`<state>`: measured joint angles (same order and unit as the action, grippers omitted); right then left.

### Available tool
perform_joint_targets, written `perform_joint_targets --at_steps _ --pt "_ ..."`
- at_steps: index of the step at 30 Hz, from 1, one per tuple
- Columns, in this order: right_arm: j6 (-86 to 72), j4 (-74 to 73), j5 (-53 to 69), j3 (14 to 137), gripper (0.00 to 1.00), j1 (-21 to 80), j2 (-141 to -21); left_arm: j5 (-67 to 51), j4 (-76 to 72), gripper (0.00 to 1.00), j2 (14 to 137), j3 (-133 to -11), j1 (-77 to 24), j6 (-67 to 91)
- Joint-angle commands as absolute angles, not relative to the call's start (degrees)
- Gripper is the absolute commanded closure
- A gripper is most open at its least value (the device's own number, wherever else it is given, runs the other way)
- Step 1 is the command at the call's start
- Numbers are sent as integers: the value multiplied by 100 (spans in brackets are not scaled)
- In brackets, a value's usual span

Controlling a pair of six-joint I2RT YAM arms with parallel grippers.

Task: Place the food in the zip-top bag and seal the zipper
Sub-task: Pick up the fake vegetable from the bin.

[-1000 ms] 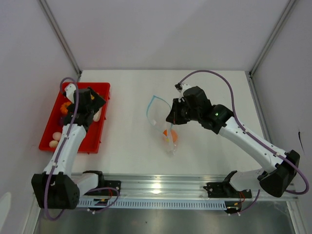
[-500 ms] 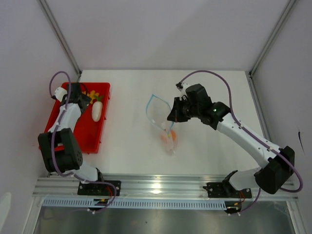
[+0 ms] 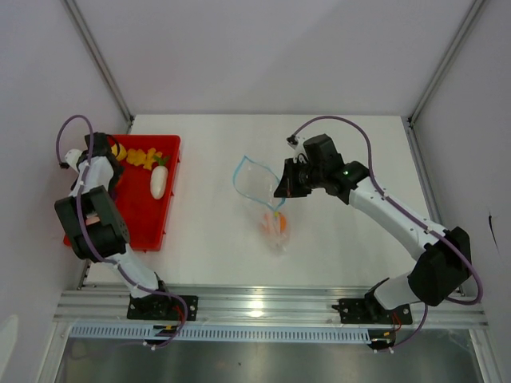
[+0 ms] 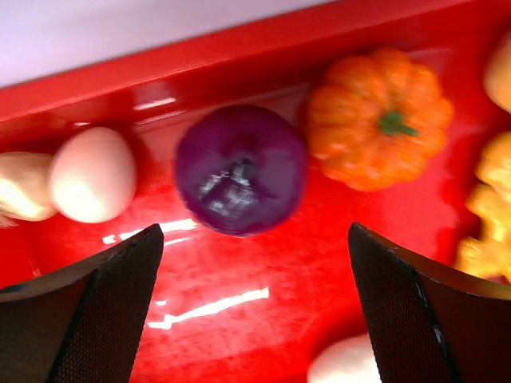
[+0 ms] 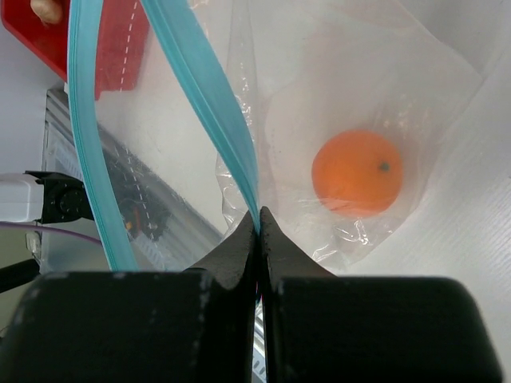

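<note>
The clear zip-top bag (image 3: 267, 207) lies mid-table with its blue-teal zipper (image 3: 243, 169) held open in a loop. An orange toy fruit (image 3: 274, 226) lies inside it, also in the right wrist view (image 5: 357, 172). My right gripper (image 3: 282, 189) is shut on the zipper strip (image 5: 215, 112) at the bag's mouth and holds it up. My left gripper (image 4: 255, 263) is open and empty over the red tray (image 3: 136, 215). Below it lie a purple piece (image 4: 239, 169), an orange pumpkin (image 4: 377, 117) and a pale egg (image 4: 89, 174). A white piece (image 3: 158, 183) and yellow pieces (image 3: 144, 157) lie in the tray.
The tray sits at the table's left edge beside the left wall. A metal rail (image 3: 263, 307) runs along the near edge by the arm bases. Grey walls close in the table on three sides.
My left arm has swung toward the tray's left side, its gripper low over the toy foods. My right gripper has lowered the bag mouth slightly; the bag stayed roughly in place.
</note>
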<state>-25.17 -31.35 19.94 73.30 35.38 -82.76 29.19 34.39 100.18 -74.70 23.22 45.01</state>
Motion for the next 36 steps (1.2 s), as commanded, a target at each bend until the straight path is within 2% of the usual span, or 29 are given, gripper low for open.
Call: perform_joint_targets --at_steps 1,7,13,18,26,36 --pt "-2470 -3006 2206 7479 100 3516 -8332 3190 3875 2 10169 -7848 2399 4543" --pt "-2593 -3076 2180 7479 100 3524 -8244 3023 4130 2 10362 -7980 2522 4650" --pt "-2663 -3225 1995 7550 100 3665 -8086 3252 5316 0 11117 -8947 2557 4878" --pt "-2786 -3269 1899 7550 100 3805 -7954 3041 4975 1 11074 -8868 2610 4466" --pt "-2883 -3235 1758 7567 100 3990 -7840 3752 5572 1 11513 -9360 2610 4140" --pt "-2953 -3182 1609 7567 100 4175 -7752 3762 5423 0 11724 -9475 2610 3508"
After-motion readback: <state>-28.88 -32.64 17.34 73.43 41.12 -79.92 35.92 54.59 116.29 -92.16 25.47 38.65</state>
